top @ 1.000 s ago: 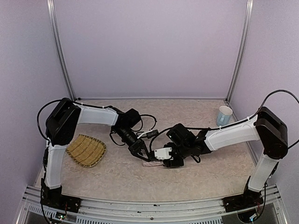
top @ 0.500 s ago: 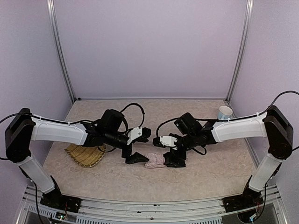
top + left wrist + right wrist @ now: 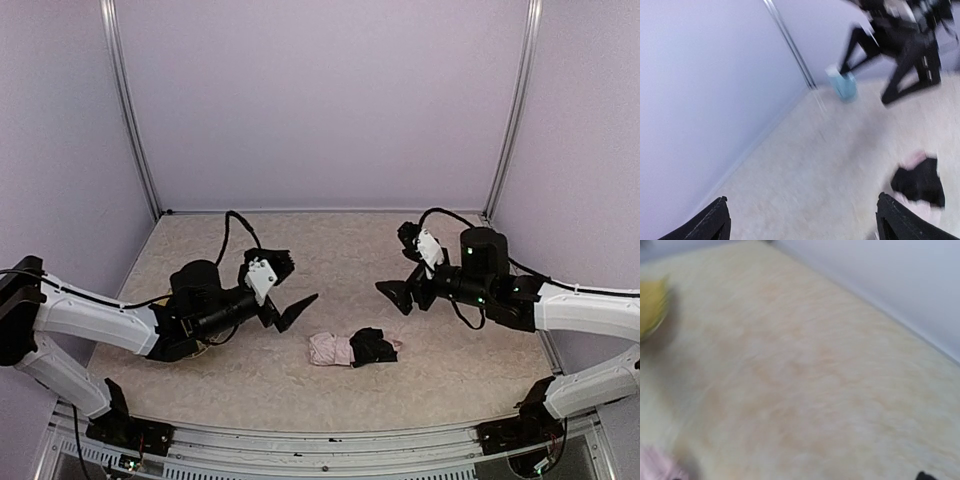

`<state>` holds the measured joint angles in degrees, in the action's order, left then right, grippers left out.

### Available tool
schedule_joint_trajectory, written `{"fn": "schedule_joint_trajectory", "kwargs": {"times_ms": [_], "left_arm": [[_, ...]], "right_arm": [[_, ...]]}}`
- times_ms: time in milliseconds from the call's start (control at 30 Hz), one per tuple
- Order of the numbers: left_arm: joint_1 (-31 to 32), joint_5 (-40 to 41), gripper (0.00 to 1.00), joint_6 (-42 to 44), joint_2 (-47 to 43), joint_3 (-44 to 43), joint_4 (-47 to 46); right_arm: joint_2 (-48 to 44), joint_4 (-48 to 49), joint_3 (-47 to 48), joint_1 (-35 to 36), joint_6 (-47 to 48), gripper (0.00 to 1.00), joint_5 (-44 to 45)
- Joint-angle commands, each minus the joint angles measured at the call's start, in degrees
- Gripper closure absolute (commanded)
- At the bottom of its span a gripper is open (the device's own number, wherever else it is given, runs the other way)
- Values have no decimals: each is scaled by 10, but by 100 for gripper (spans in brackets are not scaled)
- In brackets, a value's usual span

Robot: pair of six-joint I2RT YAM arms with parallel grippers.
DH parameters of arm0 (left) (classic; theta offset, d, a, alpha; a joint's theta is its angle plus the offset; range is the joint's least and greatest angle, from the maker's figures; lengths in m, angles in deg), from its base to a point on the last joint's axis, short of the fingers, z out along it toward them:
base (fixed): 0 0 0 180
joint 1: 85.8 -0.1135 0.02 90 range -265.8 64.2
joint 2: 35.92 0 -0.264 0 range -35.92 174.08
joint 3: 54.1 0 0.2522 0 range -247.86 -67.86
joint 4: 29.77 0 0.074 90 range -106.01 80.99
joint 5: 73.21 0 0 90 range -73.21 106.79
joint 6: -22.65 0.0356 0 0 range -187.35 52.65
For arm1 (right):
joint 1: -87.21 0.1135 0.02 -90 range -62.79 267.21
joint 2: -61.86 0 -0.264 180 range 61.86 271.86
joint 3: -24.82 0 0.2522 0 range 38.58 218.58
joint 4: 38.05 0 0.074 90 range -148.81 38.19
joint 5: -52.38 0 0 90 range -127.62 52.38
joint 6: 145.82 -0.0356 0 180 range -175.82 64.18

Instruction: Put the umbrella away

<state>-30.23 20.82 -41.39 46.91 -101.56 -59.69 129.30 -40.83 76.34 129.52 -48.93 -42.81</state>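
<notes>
One umbrella [image 3: 350, 349], collapsed into a pink-and-black bundle, lay flat by the near edge of the table [image 3: 250, 385], about midway along, touched by nothing. Left gripper [image 3: 288, 288] hung left of it and right gripper [image 3: 400, 264] toward the right edge, both spread wide and empty, probably because the bundle looked compact enough to need no holding. Blue cup [image 3: 842, 85] stood at the far right corner.

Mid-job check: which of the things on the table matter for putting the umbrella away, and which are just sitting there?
Belongs to the job:
- umbrella, bundled up, lying on the table between the arms
- left gripper, open, empty
- right gripper, open, empty

Just lying about:
- straw tray, mostly hidden under the left arm in the top view
- blue cup, near the back corner post
</notes>
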Motion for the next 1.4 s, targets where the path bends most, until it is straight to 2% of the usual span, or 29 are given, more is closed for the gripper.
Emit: {"fn": "schedule_joint_trajectory", "kwargs": {"times_ms": [0,67,100,133,200,300,400,567,767,833,933,1100,1233,1333,1367], "left_arm": [[-2,8,1,-35,-30,-26,-67],[16,2,5,-19,-7,-81,109],[28,16,6,-17,6,-84,146],[44,35,6,-9,15,-69,155],[76,58,2,36,21,-22,141],[92,47,1,66,36,12,140],[93,29,1,78,76,-15,183],[90,69,1,94,167,-71,196],[61,-9,1,58,232,-156,299],[51,-39,5,49,245,-175,331],[49,-72,16,46,252,-185,342],[35,-128,50,4,273,-231,394],[18,-157,70,-57,270,-257,412],[10,-174,90,-119,265,-281,428],[7,-178,100,-145,264,-287,428]], "right_arm": [[-15,13,18,-23,-120,1,44],[-8,-51,40,-22,-164,15,30],[-4,-82,48,-22,-193,22,22],[0,-106,50,-20,-225,28,23],[3,-144,40,-2,-288,35,50],[9,-170,19,50,-322,36,129],[27,-189,14,85,-357,36,166],[68,-199,14,132,-386,37,178],[89,-209,14,154,-402,40,171],[83,-215,15,155,-404,41,173],[69,-226,14,156,-400,42,181],[45,-270,28,157,-390,46,225],[34,-265,22,175,-390,49,228],[39,-248,17,191,-384,51,233],[43,-241,18,195,-379,51,233]]}}
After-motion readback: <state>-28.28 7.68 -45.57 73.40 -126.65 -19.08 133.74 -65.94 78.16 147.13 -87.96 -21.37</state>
